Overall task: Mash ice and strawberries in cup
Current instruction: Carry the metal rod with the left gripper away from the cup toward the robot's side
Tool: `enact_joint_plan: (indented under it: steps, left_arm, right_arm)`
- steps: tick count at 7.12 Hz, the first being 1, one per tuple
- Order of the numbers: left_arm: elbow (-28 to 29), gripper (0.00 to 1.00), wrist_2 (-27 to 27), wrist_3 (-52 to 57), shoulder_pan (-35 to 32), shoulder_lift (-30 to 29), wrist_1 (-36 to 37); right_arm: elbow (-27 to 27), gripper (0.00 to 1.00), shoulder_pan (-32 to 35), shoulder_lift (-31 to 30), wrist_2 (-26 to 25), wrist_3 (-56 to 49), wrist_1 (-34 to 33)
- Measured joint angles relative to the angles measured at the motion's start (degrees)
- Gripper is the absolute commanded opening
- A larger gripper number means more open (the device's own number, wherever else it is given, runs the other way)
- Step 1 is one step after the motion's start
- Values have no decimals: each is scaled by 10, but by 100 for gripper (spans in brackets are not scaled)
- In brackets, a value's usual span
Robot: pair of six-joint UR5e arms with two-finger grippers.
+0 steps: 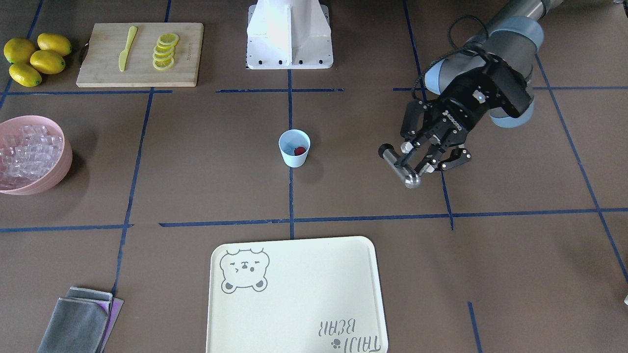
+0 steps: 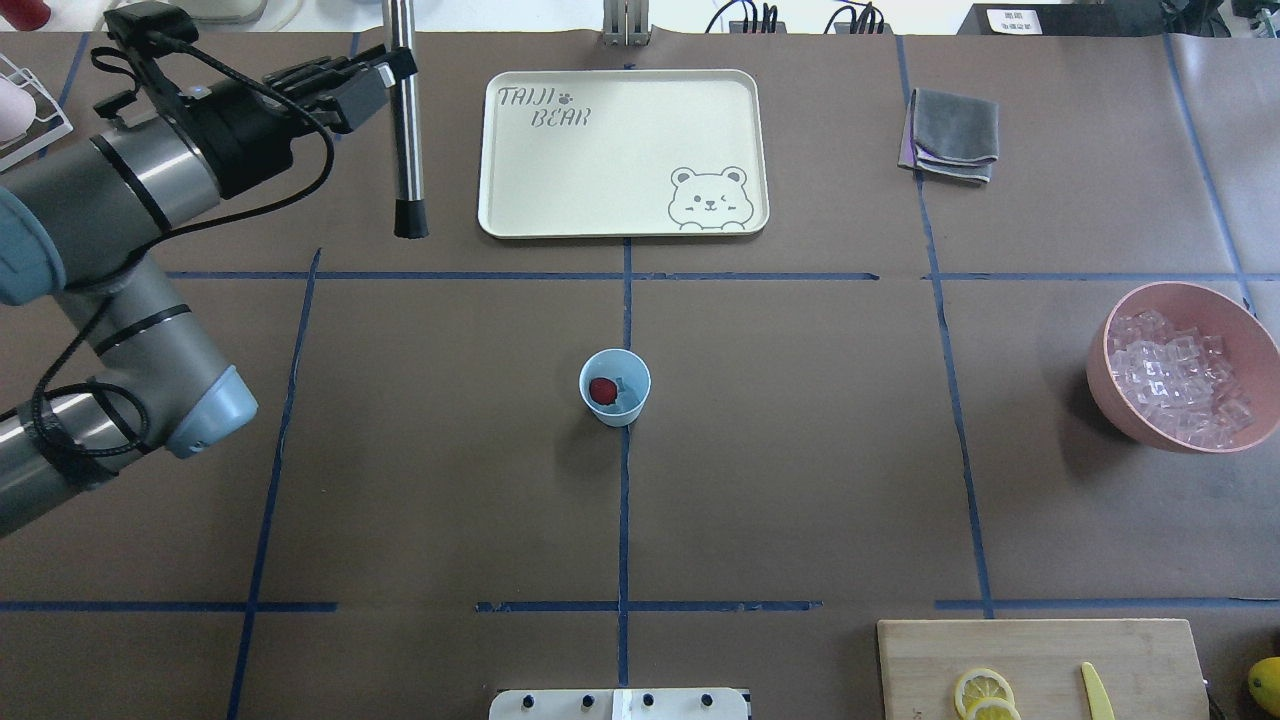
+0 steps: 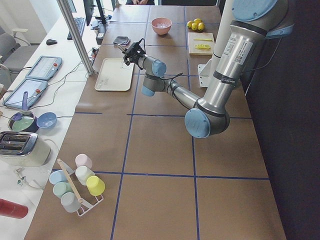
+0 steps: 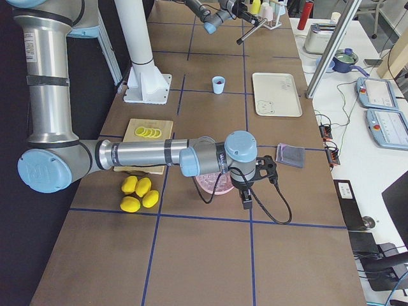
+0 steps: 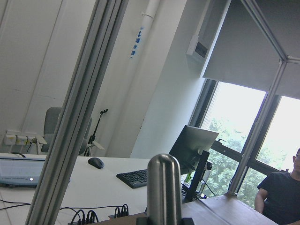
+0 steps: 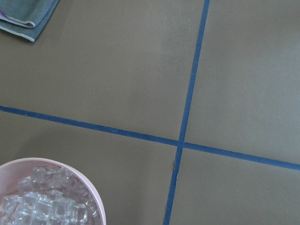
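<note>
Seeing left arm stretched over worktop, wrist nearly level, left tool (image 1: 414, 164) clamped on metal rod (image 1: 409, 177), clear of the surface. Got cup (image 1: 294, 158) upright mid-worktop, well apart from that tool, red strawberry (image 1: 299, 150) inside. Ice (image 1: 24, 152) heaped in pink bowl (image 1: 63, 162). Right tool (image 4: 247, 199) is wide open.

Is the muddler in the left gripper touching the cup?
Apart. The front-facing view shows the metal muddler off to the side of the cup, with bare table between them.
</note>
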Motion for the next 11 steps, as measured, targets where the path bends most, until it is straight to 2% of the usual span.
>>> enact_joint_plan:
  steps: [2, 4, 6, 8, 9, 11]
  left_arm:
    - [-4, 0, -95, -67, -58, 42, 56]
    - [-33, 0, -174, -112, -107, 76, 168]
    - [-45, 0, -250, -120, -147, 128, 237]
    - [-43, 0, -349, -117, -200, 165, 296]
    - [-39, 0, -375, -110, -216, 177, 325]
    - [-29, 0, -385, -16, -224, 221, 375]
  right_arm:
    - [4, 100, 0, 0, 0, 0, 0]
    - [6, 100, 0, 0, 0, 0, 0]
    - [6, 100, 0, 0, 0, 1, 0]
    - [6, 100, 0, 0, 1, 0, 0]
    - [6, 100, 0, 0, 1, 0, 0]
    - [6, 100, -1, 0, 0, 0, 1]
